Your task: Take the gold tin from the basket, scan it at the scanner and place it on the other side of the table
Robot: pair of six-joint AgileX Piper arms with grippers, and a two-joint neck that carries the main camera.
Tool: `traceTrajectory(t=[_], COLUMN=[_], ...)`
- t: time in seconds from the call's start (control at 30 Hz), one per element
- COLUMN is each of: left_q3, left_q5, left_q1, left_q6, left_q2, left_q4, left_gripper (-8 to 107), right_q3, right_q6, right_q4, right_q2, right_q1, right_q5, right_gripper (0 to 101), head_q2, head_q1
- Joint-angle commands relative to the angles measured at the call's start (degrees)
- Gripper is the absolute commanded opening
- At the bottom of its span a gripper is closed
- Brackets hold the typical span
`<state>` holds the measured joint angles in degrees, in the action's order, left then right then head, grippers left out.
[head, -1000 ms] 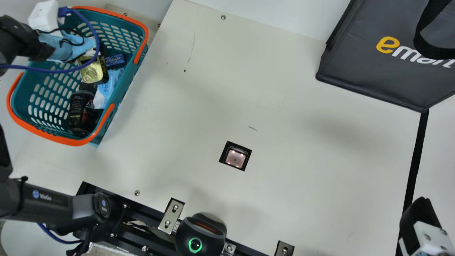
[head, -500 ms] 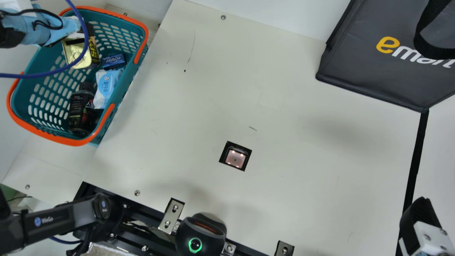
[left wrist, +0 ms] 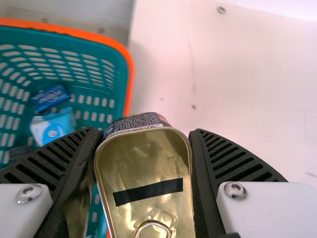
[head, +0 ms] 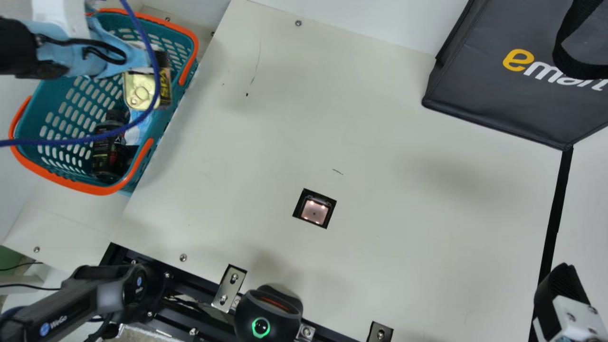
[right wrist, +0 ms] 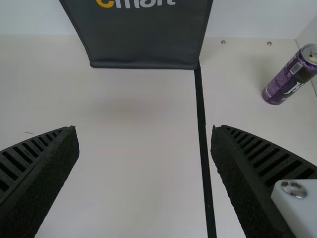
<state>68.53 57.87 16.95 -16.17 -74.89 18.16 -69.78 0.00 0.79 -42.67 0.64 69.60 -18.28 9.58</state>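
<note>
At the near edge of the counter [head: 403, 256] sits a black device [head: 280, 304] with a green-lit ring. On the near right, the right gripper [head: 563, 289] has its jaws wide apart. Farther in lies the lit scanner window [head: 314, 211]. Beyond, a dark bottle [head: 108, 154] lies in the teal basket [head: 24, 135]; above the basket, the jaws of the left gripper [head: 135, 61] grip the gold tin [head: 141, 92]. Well apart, at the far right, stands the dark bag [head: 479, 80].
</note>
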Motion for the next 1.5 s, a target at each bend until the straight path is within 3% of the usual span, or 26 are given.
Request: traceTrajectory(t=[0.0,0.37,0.73,1.07,1.47], left_q3=[-0.3,-0.9,1.5,2.3,-1.2], left_q5=[0.1,2.3,6.2,8.7,7.1], left_q1=[-5.8,-24.7,-39.8,-48.9,-56.8], left_q6=[3.4,19.0,35.9,45.3,49.5], left_q2=[0.4,0.5,-2.9,-6.6,-9.0], left_q4=[-1.3,-7.1,-9.5,-7.6,-5.2], left_gripper=[-8,-8,-8,-8,-8], right_q3=[0.0,0.0,0.0,0.0,0.0], right_q6=[0.0,0.0,0.0,0.0,0.0], right_q4=[0.0,0.0,0.0,0.0,0.0], right_q2=[0.0,0.0,0.0,0.0,0.0], right_q1=[0.0,0.0,0.0,0.0,0.0], right_q5=[0.0,0.0,0.0,-0.1,-0.1], right_gripper=[95,95,95,95,95], head_q2=[-0.1,-0.1,-0.1,-0.1,-0.1], head_q1=[-1.7,-1.7,-1.7,-1.7,-1.7])
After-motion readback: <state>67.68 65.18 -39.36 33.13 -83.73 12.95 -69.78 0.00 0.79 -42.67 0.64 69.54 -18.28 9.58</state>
